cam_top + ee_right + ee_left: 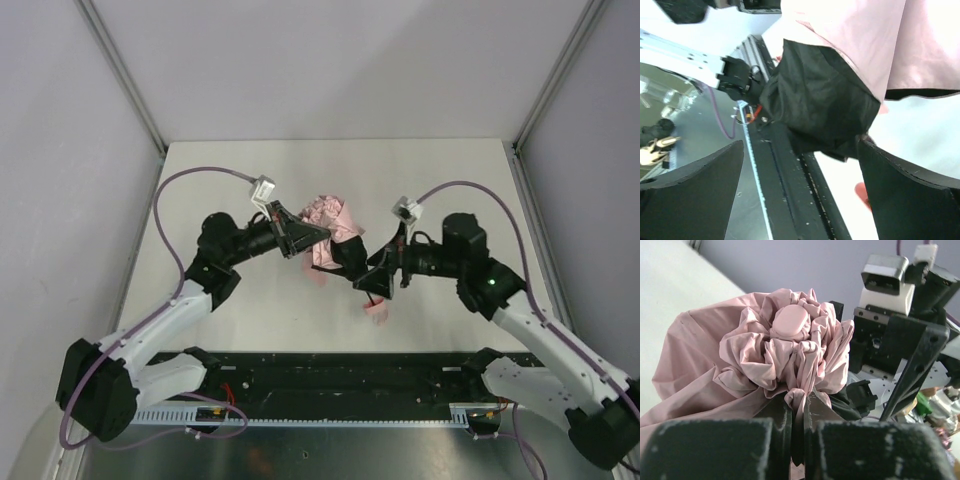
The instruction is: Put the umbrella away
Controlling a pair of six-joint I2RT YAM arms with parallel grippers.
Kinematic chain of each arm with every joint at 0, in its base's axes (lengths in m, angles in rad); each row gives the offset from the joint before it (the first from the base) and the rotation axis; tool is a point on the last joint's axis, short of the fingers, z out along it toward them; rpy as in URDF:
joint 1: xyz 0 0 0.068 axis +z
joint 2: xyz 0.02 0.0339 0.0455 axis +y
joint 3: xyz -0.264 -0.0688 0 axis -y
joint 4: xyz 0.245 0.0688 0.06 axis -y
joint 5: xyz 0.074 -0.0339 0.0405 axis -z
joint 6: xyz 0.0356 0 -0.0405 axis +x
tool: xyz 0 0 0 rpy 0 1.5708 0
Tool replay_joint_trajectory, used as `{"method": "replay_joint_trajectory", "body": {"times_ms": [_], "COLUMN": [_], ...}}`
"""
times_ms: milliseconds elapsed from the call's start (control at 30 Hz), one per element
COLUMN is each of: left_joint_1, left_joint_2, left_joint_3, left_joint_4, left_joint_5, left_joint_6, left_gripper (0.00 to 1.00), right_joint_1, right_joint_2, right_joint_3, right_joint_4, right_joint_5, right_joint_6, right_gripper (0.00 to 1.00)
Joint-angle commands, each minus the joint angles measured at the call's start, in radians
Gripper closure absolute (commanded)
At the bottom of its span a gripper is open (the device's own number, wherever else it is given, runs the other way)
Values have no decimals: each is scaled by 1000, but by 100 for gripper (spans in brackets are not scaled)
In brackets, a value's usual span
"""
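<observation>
Bunching into crumpled pale pink folds, the umbrella is held up above the middle of the worktop between the two arms. In the left wrist view its fabric gathers in ruffles around a smooth round pink cap at the crown. The right wrist view shows a black inner layer hanging below the pink. A small pink handle shows at about 5 o'clock from the fabric.

The left hand meets the umbrella from its 9 o'clock side. Its fingers are almost together, pinching a narrow fold of pink fabric.

The right hand sits at about 4 o'clock from the bundle. Its fingers are spread wide, with the black fabric in the gap. One finger seems to touch the cloth, but nothing is clamped.
</observation>
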Motion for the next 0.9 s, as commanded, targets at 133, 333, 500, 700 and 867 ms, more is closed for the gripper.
{"method": "replay_joint_trajectory", "body": {"times_ms": [133, 333, 500, 700, 867], "left_joint_1": [15, 9, -17, -32, -34], "left_joint_2": [-94, -103, -94, -117, -111], "left_joint_3": [-9, -13, 14, 28, 40], "left_joint_4": [277, 497, 608, 636, 645], "left_joint_5": [259, 457, 576, 652, 658], "left_joint_6": [138, 32, -50, -80, -75], "left_gripper": [100, 100, 100, 100, 100], "right_joint_1": [-153, -212, -261, -291, -188], "right_joint_2": [-126, -43, 17, -34, -128], "right_joint_3": [-6, -5, -3, 2, 98], "right_joint_4": [182, 516, 600, 576, 194], "right_joint_5": [-276, -417, -459, -472, -253], "right_joint_6": [246, 427, 452, 431, 180], "right_gripper": [1, 1, 1, 1, 1]}}
